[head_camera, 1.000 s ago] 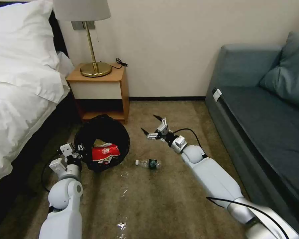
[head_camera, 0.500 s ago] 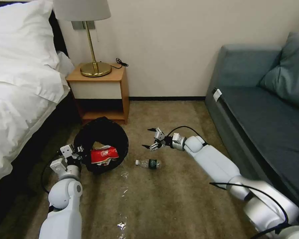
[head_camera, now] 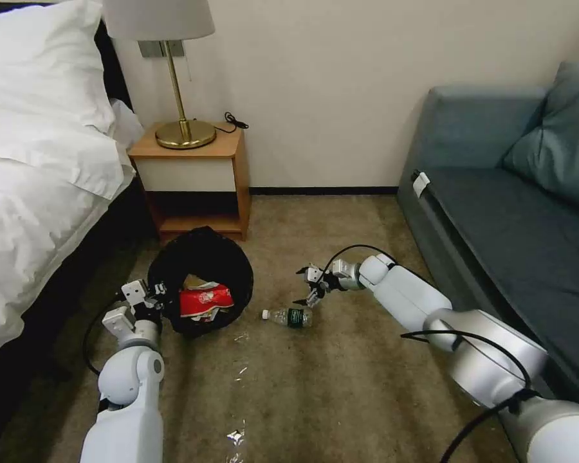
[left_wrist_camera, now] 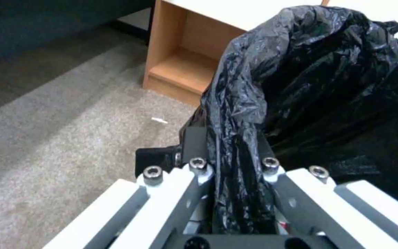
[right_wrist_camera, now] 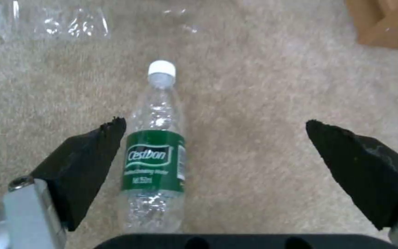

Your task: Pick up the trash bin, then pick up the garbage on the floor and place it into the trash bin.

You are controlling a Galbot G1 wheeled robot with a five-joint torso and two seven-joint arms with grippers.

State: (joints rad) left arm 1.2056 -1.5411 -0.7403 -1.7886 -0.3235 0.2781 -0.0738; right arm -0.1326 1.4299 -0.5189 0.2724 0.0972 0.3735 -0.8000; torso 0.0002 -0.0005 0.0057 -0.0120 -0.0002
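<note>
The clear bottle [right_wrist_camera: 155, 152] lay on its side on the carpet [head_camera: 341, 386], cap pointing toward the trash bin [head_camera: 202, 280] just beside it. It looked empty, so probably light, thin-walled and slick, likely to roll or squirt out under a hard pinch. The labelled middle seemed the safest hold. The right claw [head_camera: 310, 287] hung right above it, fingers [right_wrist_camera: 84, 162] spread wide, the bottle nearer one pad than centred. The left claw [left_wrist_camera: 229, 162] was clamped on the bin's black liner [left_wrist_camera: 300, 86] at the rim, the red-and-white wrapper [head_camera: 202, 299] already inside. Open carpet all round; the nightstand [head_camera: 193, 173] and sofa [head_camera: 495, 225] stood well apart.
</note>
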